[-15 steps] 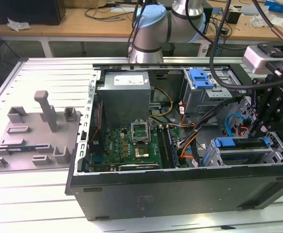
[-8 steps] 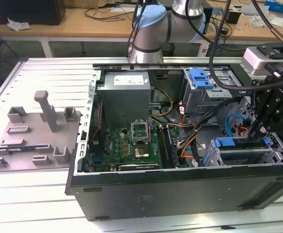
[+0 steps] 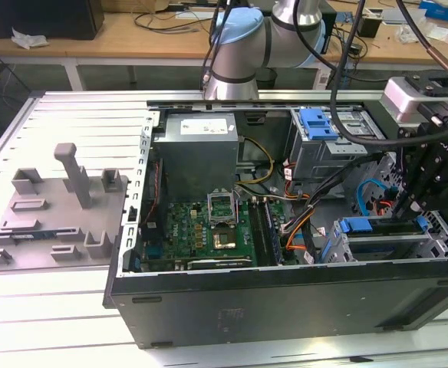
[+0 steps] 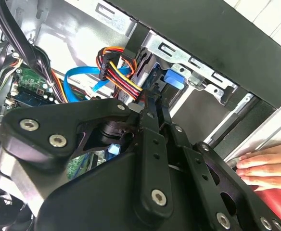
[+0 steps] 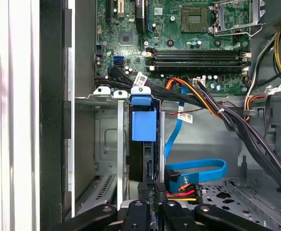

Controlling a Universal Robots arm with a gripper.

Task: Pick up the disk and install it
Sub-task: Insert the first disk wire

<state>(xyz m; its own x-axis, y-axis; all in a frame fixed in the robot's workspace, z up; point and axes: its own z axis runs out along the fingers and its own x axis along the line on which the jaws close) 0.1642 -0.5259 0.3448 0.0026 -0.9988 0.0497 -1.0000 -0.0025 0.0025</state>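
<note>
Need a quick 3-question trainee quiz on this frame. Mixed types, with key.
1. True or false: the disk lies flat on the motherboard.
2. The pincer is at: A the processor socket, B the drive cage, C the grey tray outside the case.
3. In the second wrist view, what part of a person shows beside the case?
Key: 1 false, it stands on edge in the drive cage; 2 B; 3 a hand.

end effector at drive cage, hand beside
</note>
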